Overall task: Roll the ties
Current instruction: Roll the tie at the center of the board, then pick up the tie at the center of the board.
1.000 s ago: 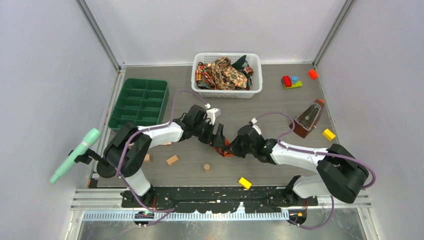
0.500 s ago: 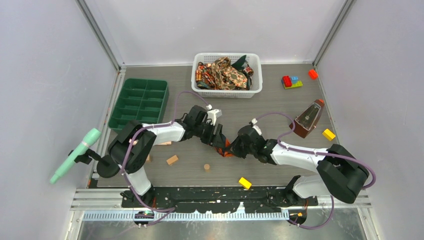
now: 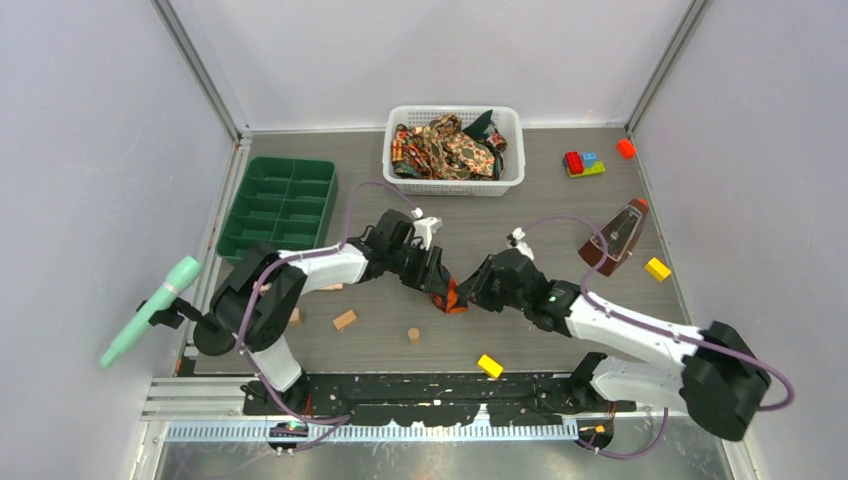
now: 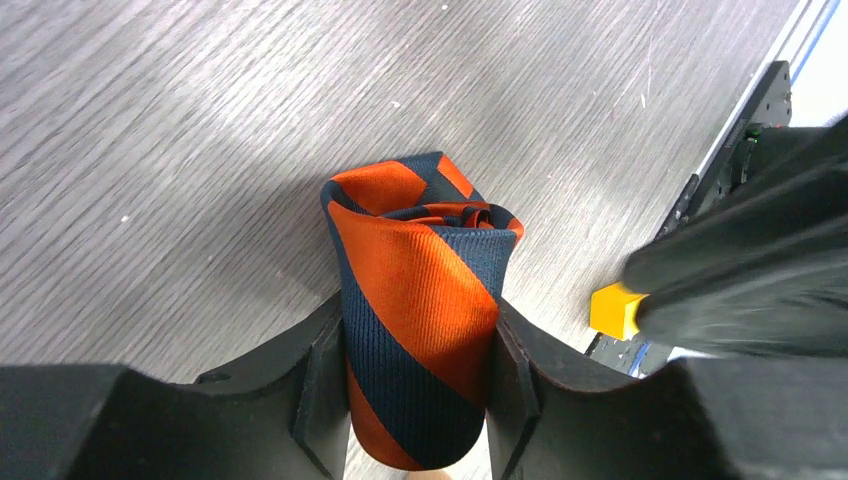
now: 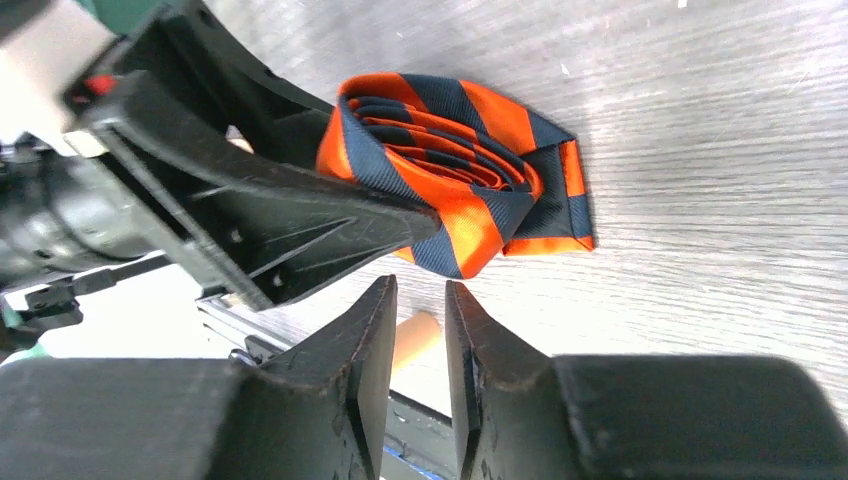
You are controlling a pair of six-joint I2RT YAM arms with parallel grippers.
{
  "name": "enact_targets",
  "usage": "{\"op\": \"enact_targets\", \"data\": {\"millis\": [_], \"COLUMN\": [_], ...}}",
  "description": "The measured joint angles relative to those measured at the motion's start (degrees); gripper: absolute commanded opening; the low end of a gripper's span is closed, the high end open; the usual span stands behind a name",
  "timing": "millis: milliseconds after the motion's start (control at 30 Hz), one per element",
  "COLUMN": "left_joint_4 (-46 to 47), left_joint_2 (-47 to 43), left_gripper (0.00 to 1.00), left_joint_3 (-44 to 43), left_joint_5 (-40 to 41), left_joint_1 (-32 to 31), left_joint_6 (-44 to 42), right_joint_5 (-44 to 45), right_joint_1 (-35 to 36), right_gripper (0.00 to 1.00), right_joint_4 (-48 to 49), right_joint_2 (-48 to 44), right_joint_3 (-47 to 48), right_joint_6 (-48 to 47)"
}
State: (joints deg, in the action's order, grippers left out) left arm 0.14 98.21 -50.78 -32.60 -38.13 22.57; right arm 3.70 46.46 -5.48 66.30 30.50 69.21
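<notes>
One orange-and-navy striped fabric tie (image 4: 415,270), coiled up, is pinched snug in the left gripper (image 4: 418,335) at the middle of the grey wood-grain table (image 3: 540,200). Its spiral end is faced toward the right gripper (image 5: 420,295), which is cracked narrowly, empty, just beside it.

The rolled tie (image 3: 447,296) lies mid-worktop (image 3: 520,215); the basket (image 3: 455,185) holding ties (image 3: 450,145) stands behind it, compartment tray (image 3: 280,205) left, metronome (image 3: 612,240) right.
</notes>
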Motion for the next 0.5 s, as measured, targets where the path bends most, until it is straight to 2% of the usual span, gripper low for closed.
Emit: {"op": "enact_targets", "data": {"millis": [267, 500], "left_joint_4": [-8.35, -20.85], "left_joint_2": [-8.72, -17.05], "left_gripper": [0.4, 0.39], "left_joint_3": [-1.38, -7.98], "left_joint_5": [7.34, 18.18], "left_joint_1": [0.0, 0.0], "left_joint_6": [0.61, 0.94], "right_joint_5": [7.3, 11.54], "right_joint_1": [0.0, -0.09], "right_gripper": [0.34, 0.35], "right_joint_4": [-11.04, -16.59], "right_joint_2": [-14.14, -13.92], "right_joint_3": [4.83, 5.95], "right_joint_6": [-5.42, -7.06]}}
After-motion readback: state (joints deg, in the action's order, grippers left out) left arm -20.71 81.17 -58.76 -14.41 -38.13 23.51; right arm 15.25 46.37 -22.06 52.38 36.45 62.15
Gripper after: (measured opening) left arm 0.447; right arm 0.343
